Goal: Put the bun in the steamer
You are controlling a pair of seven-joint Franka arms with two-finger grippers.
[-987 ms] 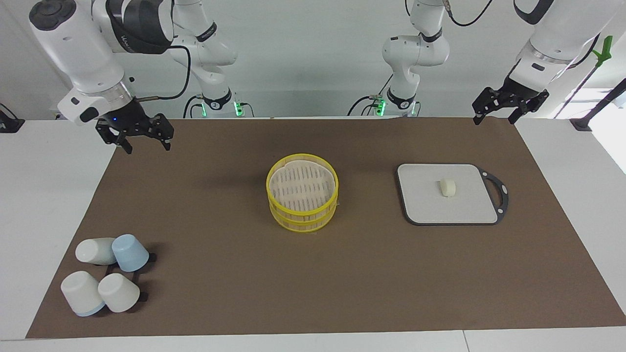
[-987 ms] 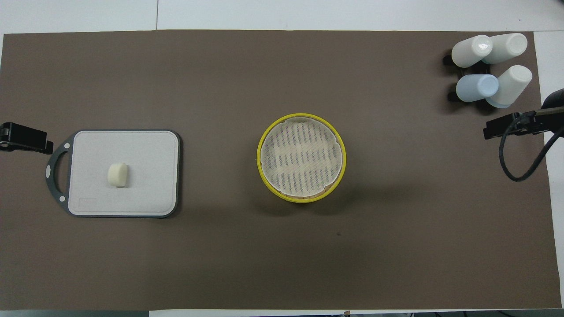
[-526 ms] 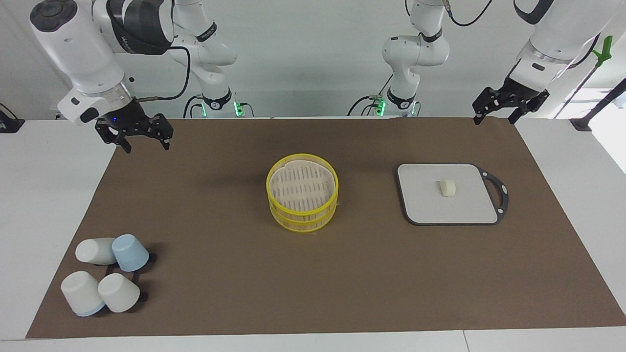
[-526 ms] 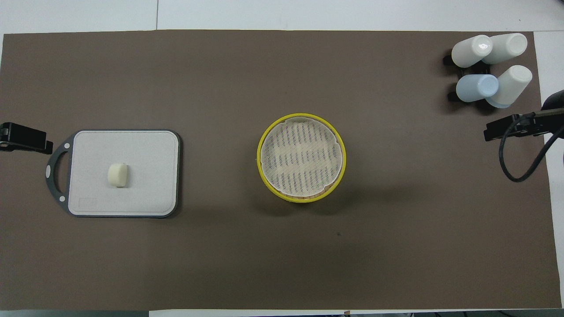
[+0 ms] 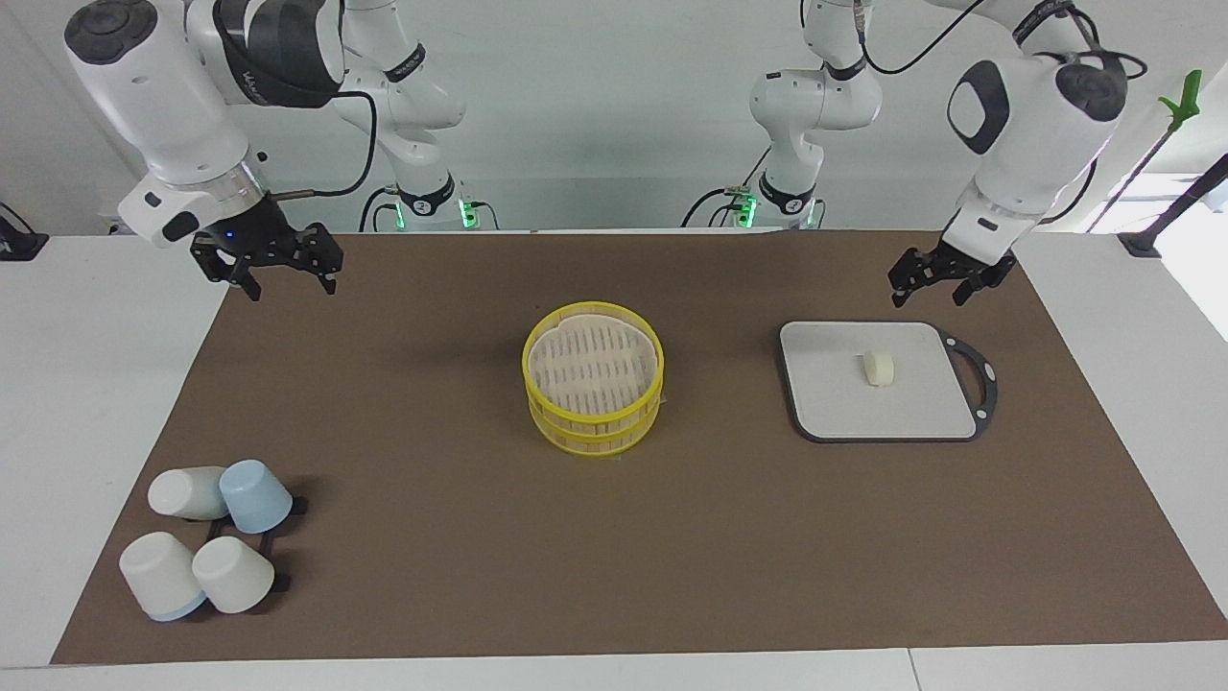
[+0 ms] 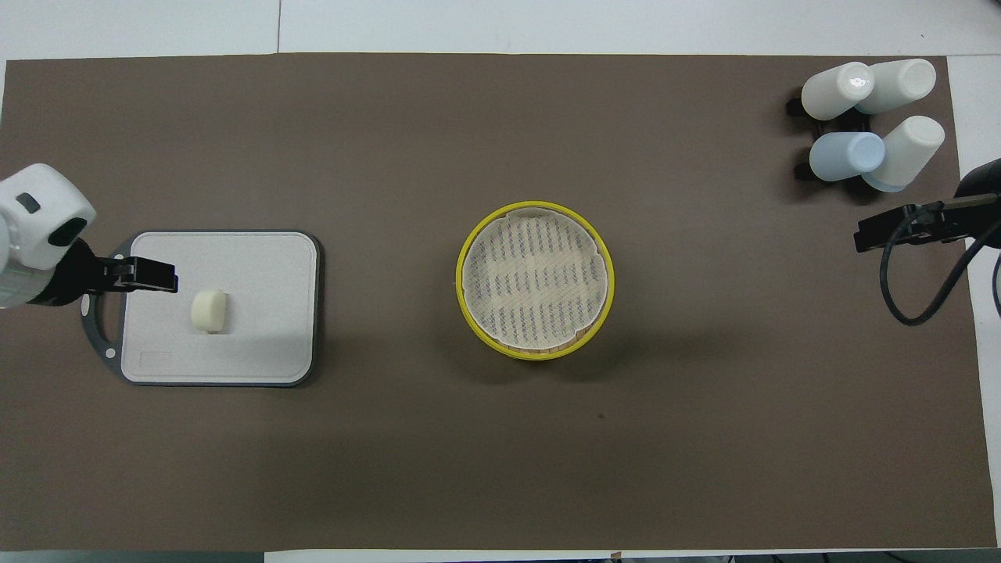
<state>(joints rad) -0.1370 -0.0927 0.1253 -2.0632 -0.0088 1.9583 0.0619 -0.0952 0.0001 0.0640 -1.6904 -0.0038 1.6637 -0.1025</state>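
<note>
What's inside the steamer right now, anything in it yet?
The steamer has its top tier open, showing only a pale slatted floor with nothing on it. The lower tier is covered by the upper one, so its inside cannot be seen. The bun lies on the grey board.

- Steamer (image 5: 594, 390): yellow-rimmed, two tiers, mid-mat, uncovered.
- Bun (image 5: 878, 368): on the grey board (image 5: 825, 403), toward the left arm's end.
- Left gripper (image 5: 929, 284): raised, fingers spread, over the board's handle end.
- Right gripper (image 5: 288, 278): raised, fingers spread, empty.
- Cups (image 5: 206, 547): four, farthest from the robots.

The bun (image 5: 878, 368) lies on the board (image 5: 835, 403), toward the left arm's end. The steamer (image 5: 594, 392) stands mid-table; the cups (image 5: 206, 537) are toward the right arm's end.
</note>
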